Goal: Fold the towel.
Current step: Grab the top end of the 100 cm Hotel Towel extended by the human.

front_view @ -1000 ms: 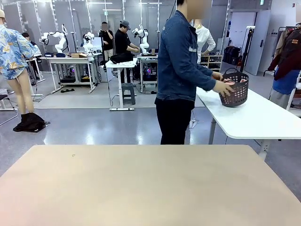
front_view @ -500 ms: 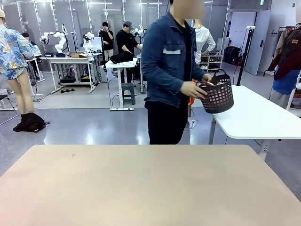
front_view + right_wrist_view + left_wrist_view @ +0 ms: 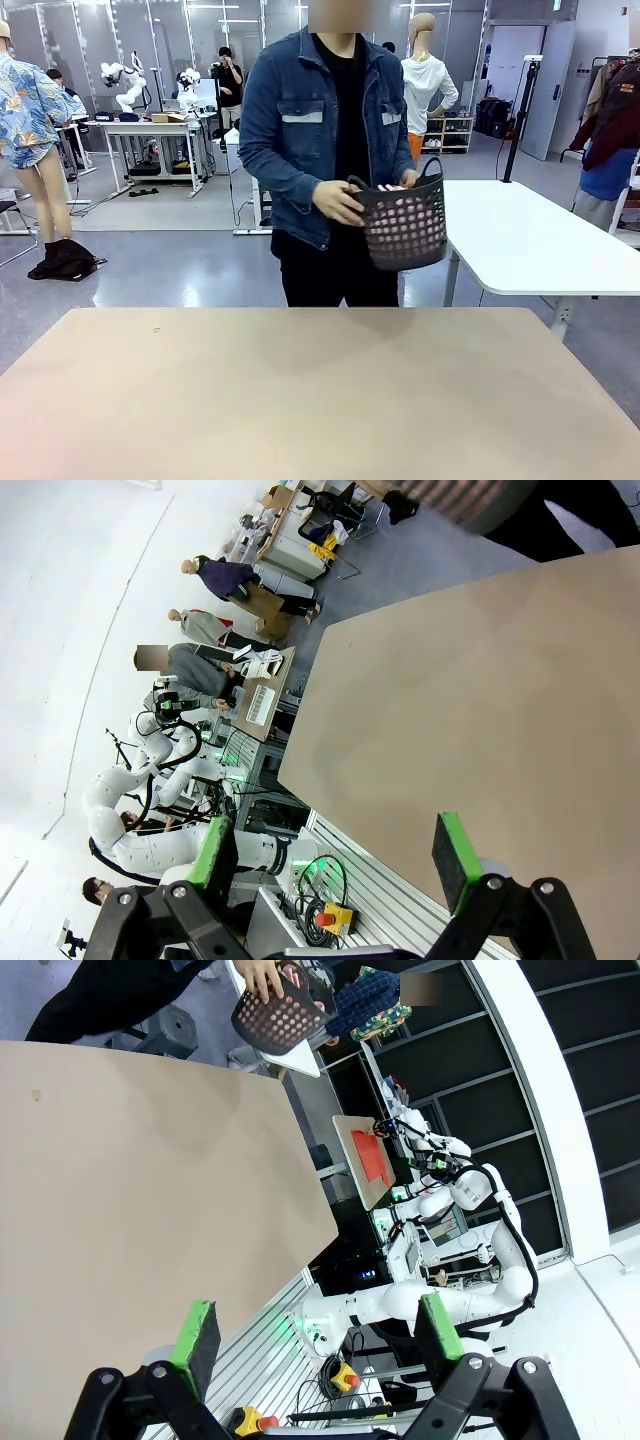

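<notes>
I can make out no readable lettering: whatever print the equipment far beyond the bench (image 3: 320,400) carries is too small to read, and the dark basket (image 3: 420,250) has a plain wall of round holes. My left end effector (image 3: 318,1328) hangs off the near edge of the bench, its jaws spread wide, green pads (image 3: 197,1335) facing each other across an empty gap, gripping nothing and touching nothing. My right end effector (image 3: 333,850) is likewise off the near edge of the bench, fully spread, its green pads (image 3: 452,850) bare and clear of the bench top. The towel (image 3: 392,188) is not on the bench. It sits bunched inside the basket, with pale pink showing above the rim and through the holes. The person (image 3: 300,130), in a denim jacket, stands just past the far edge of the bench and holds the basket at waist height. One hand (image 3: 338,203) grips the rim on the side nearer the bench's middle, and the other hand (image 3: 409,179) is at the rim beside the handle. From my left wrist the basket (image 3: 280,1025) shows beyond the far edge of the bench, with the person's hand (image 3: 262,975) on its rim. A white table (image 3: 530,240) stands past the bench's far right corner, behind the basket.
</notes>
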`<state>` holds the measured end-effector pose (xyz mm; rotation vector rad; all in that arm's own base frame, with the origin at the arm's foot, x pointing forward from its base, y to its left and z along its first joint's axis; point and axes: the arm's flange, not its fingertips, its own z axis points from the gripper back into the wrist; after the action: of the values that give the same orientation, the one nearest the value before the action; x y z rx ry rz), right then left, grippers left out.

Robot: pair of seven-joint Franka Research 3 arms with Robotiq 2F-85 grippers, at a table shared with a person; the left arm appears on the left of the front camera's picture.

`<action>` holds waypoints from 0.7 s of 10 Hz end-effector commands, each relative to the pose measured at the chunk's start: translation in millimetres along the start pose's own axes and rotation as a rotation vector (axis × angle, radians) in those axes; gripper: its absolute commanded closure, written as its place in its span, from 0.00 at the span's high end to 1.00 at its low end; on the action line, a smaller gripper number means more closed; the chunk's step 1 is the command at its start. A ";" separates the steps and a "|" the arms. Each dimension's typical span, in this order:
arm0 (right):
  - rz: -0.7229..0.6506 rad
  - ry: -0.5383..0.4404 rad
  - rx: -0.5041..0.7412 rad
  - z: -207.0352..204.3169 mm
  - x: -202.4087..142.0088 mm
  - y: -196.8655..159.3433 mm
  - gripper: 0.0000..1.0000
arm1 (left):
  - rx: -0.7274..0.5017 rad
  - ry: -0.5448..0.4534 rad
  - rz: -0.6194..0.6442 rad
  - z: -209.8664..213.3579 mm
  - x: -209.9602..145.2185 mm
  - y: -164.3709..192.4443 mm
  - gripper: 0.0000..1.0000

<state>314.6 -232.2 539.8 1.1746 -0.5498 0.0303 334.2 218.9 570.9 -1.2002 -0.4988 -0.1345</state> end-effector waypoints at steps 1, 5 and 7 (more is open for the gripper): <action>0.017 -0.007 0.016 1.5 1.2 1.2 1.00 | -0.011 0.003 -0.015 0.4 0.2 -0.2 1.00; 0.017 -0.007 0.016 1.5 1.2 1.2 1.00 | -0.011 0.003 -0.015 0.4 0.2 -0.2 1.00; 0.017 -0.007 0.016 1.5 1.2 1.2 1.00 | -0.011 0.003 -0.015 0.4 0.2 -0.2 1.00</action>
<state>314.6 -232.2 539.8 1.1746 -0.5499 0.0303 334.2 218.9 570.9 -1.2002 -0.4988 -0.1345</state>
